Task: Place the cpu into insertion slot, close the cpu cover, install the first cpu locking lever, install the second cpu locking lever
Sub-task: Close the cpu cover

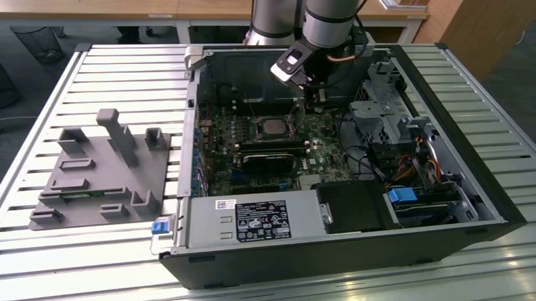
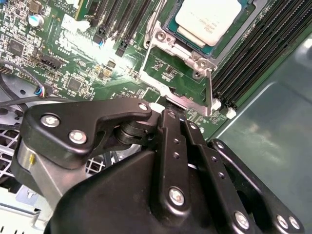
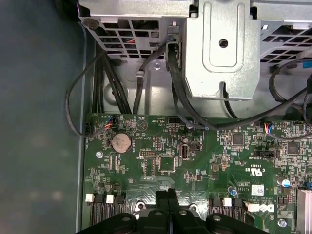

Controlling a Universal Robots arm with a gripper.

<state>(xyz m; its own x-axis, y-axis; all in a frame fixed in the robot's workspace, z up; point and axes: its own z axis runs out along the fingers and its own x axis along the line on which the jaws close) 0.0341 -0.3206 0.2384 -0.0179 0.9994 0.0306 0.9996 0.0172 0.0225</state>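
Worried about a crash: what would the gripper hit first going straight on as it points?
Probably the metal frame beside the cpu, just ahead of the gripper; depth is unclear.

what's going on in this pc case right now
A robot arm reaches into the open computer case. The cpu already sits in the insertion slot, with the silver cpu cover open beside it. The hand, fingers together with nothing visible between them, is low over the motherboard beside that socket.

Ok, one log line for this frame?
pale silvery square cpu: in dark square insertion slot | silver metal frame cpu cover: open, beside chip | locking lever: unclear | gripper: shut, near slot
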